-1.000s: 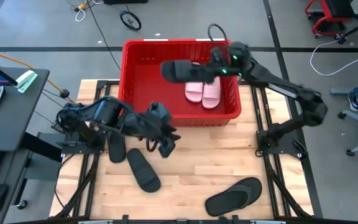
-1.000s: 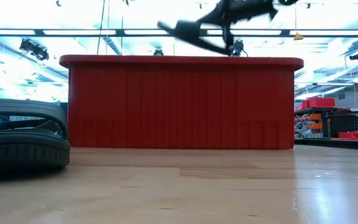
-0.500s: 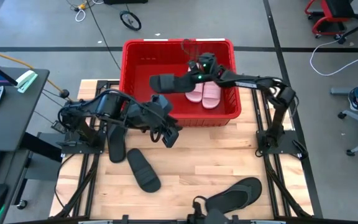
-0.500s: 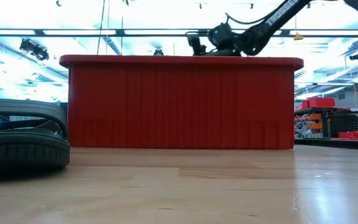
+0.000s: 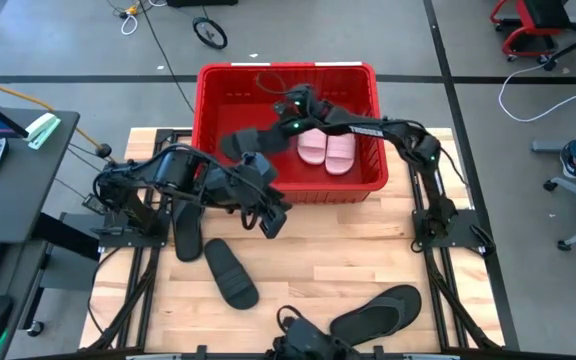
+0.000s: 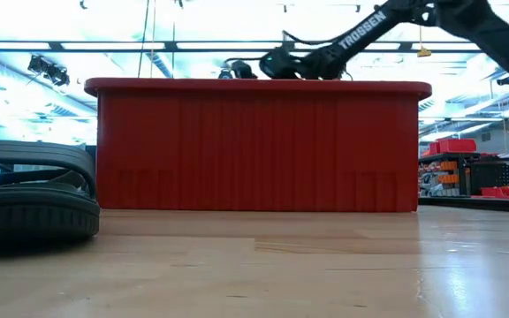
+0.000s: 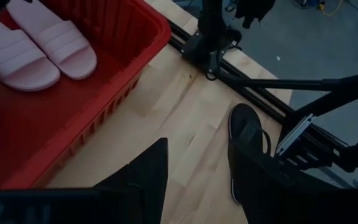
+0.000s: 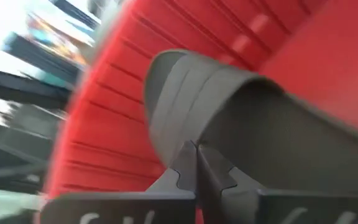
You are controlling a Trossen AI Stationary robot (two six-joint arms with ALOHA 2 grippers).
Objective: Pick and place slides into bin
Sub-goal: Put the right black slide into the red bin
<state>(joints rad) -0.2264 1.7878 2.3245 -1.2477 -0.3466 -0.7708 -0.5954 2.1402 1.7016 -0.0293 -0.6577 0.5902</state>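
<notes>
Since half a second ago the right pincer (image 5: 286,124) has been carried further across the bin (image 5: 213,80) toward its left wall and lowered, and the black slide (image 5: 246,142) it grips has been brought down inside; the left arm has stayed at the bin's near rim. In the right wrist view the fingers (image 8: 185,169) are seen closed together on the slide's strap (image 8: 197,99), red ribbed wall just behind it; the held slide is also shown from above. The two pink slides (image 5: 326,148) lie side by side toward the bin's right wall, with bare red floor left at the far left corner. The left pincer (image 5: 271,212) hangs over the tabletop (image 5: 368,260) just outside the near rim, its fingers (image 7: 145,174) parted and empty. Three black slides are left on the tabletop: one (image 5: 186,238) beside the left arm's base, one (image 5: 231,272) near it, one (image 5: 376,314) at the near right edge, well apart. In the low view the bin's front wall (image 6: 254,146) and the right arm above its rim are shown.
</notes>
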